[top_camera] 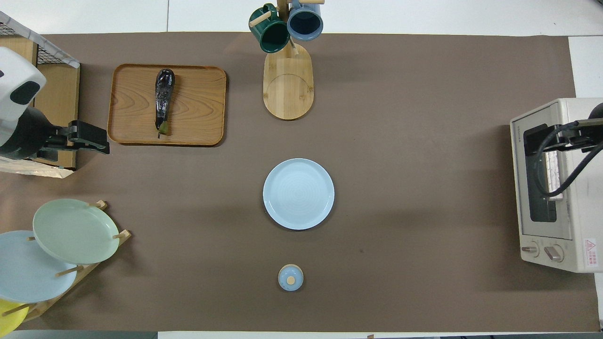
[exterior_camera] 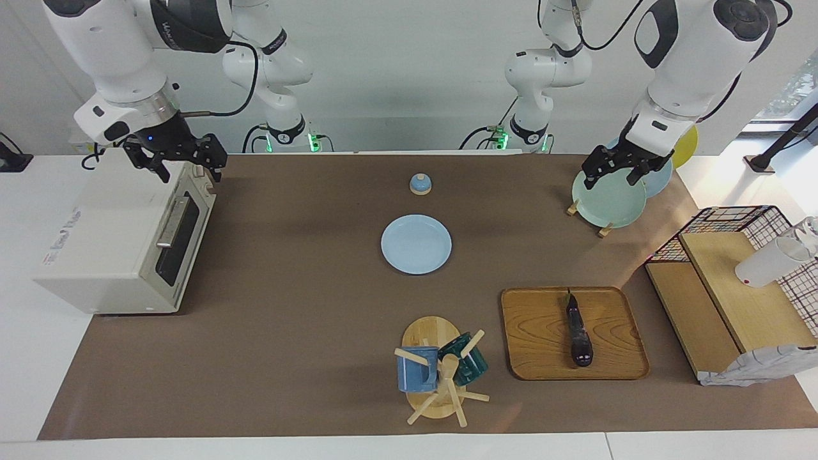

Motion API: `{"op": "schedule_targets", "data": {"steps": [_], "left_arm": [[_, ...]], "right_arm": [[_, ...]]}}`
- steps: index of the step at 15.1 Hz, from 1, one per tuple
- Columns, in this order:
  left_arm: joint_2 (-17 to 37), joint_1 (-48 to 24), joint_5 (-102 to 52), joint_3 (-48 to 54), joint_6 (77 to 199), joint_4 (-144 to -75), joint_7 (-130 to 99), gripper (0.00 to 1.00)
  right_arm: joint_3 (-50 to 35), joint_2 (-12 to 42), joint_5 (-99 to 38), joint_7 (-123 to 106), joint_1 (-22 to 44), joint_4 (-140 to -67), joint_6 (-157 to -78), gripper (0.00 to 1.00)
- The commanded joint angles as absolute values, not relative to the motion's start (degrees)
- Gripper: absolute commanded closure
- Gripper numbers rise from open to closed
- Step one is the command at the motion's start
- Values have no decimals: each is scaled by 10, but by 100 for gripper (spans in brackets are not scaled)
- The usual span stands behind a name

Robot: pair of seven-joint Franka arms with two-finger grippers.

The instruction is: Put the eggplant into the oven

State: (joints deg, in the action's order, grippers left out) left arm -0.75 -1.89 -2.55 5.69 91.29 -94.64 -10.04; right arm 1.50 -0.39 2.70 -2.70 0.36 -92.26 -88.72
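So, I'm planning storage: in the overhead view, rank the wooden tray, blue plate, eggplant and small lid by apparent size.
1. wooden tray
2. blue plate
3. eggplant
4. small lid

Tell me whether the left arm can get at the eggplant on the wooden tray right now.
Probably yes. The slim dark purple eggplant lies uncovered on the flat wooden tray at the left arm's end, and the left gripper hangs nearby.
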Motion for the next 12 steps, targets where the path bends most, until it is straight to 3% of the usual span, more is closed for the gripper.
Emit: {"op": "schedule_targets", "data": {"steps": [1, 9, 10, 12], "left_arm": [[-2, -10, -26, 59, 916, -936, -94, 0], [-1, -11, -25, 59, 929, -937, -98, 0], [-1, -11, -25, 59, 936, -940, -98, 0], [0, -11, -25, 59, 951, -940, -96, 0]], "right_arm": [[11, -8, 18, -22, -2, -924, -891, 0], [9, -9, 22, -39, 0, -924, -892, 0], [9, -10, 23, -45, 0, -928, -893, 7], [9, -14, 23, -69, -1, -937, -895, 79]]}}
